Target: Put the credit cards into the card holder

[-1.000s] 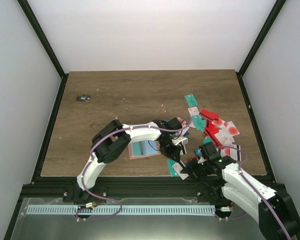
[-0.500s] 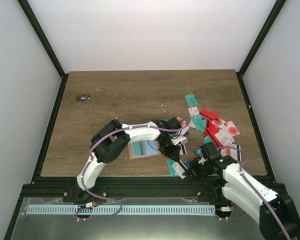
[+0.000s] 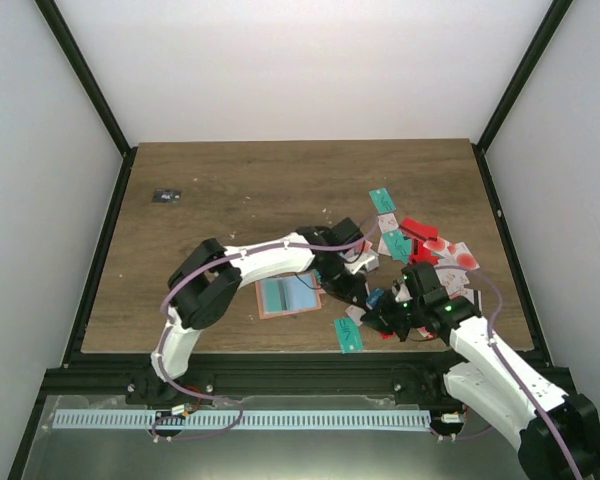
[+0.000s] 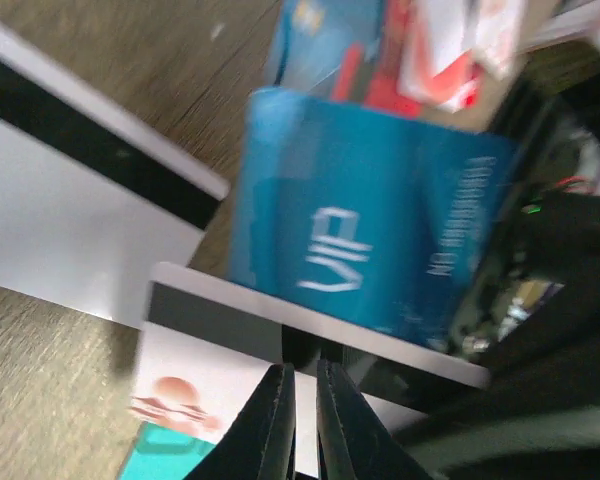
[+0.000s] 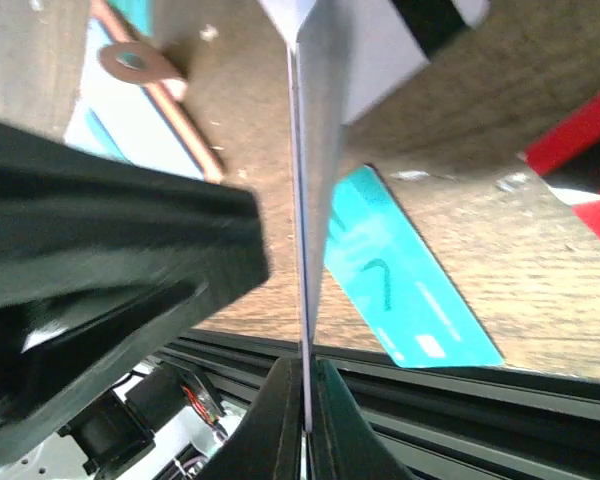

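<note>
My right gripper (image 5: 304,368) (image 3: 373,318) is shut on the lower edge of a white credit card (image 5: 325,140) with a black stripe, which stands edge-on between the fingers. In the left wrist view that same white card (image 4: 215,375) faces the camera, and my left gripper (image 4: 301,368) (image 3: 348,287) is shut with its tips right at the black stripe. Whether they touch the card I cannot tell. A blue VIP card (image 4: 370,220) lies just beyond. The salmon card holder (image 3: 285,296) (image 5: 120,100) lies open on the table, left of both grippers. A teal card (image 3: 348,336) (image 5: 410,285) lies by the near edge.
A loose heap of red, white and teal cards (image 3: 430,255) covers the table's right side, with more teal cards (image 3: 382,199) behind it. A tiny dark object (image 3: 166,196) sits far left. The black frame rail (image 3: 280,358) runs along the near edge under the right gripper.
The right gripper has shut on the white striped card and risen away from the near edge. The left arm has swung its elbow left, its gripper staying by the card.
</note>
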